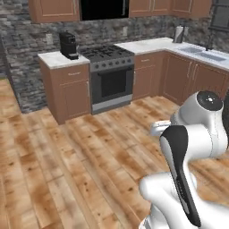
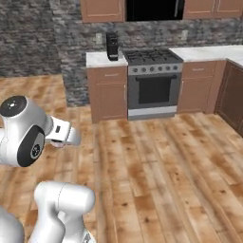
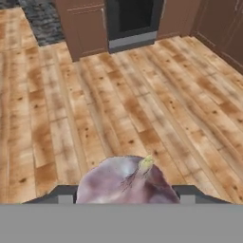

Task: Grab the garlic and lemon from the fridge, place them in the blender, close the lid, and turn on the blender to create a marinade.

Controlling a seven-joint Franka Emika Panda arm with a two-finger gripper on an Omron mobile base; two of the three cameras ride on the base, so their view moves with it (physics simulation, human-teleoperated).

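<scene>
Jaws closed in on the small pale pinkish-white garlic bulb (image 3: 127,182), one dark finger tip (image 3: 64,193) at nine o'clock of it and the other at three, stem tip up: gripped from both sides, presumably to keep it from rolling out while carried. Held low over the brown wooden plank floor (image 3: 95,104), well clear of any counter, so likely in transit toward the blender. Farther off at twelve o'clock, a grey steel oven with black glass door (image 3: 132,21), flanked by brown wooden cabinets (image 3: 85,28) under white counters (image 1: 56,58).
</scene>
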